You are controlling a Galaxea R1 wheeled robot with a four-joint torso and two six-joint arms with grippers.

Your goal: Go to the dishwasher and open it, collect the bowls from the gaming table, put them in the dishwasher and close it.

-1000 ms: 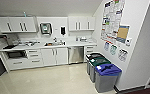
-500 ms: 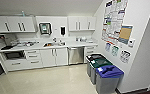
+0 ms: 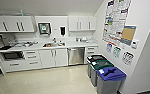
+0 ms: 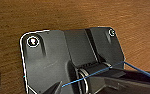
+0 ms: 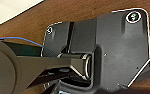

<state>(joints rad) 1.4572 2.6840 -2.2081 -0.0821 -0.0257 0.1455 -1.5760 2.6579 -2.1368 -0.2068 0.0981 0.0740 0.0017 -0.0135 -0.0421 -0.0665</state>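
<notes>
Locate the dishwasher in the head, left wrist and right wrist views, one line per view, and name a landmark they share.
Head view: the dishwasher sits closed under the counter, between the white cabinet doors and a drawer stack.
Left wrist view: not in it; a brown wood-grain surface.
Right wrist view: not in it; the same wood-grain look.
Shared landmark: the wood-grain surface joins the wrist views alone.

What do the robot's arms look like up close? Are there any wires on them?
In the left wrist view there is a wide dark grey plate with rounded corners, round fittings at two corners, and a thin blue cable running across it. The right wrist view shows the same kind of dark plate, a greenish round fitting, a jointed grey bar and another thin blue cable.
</notes>
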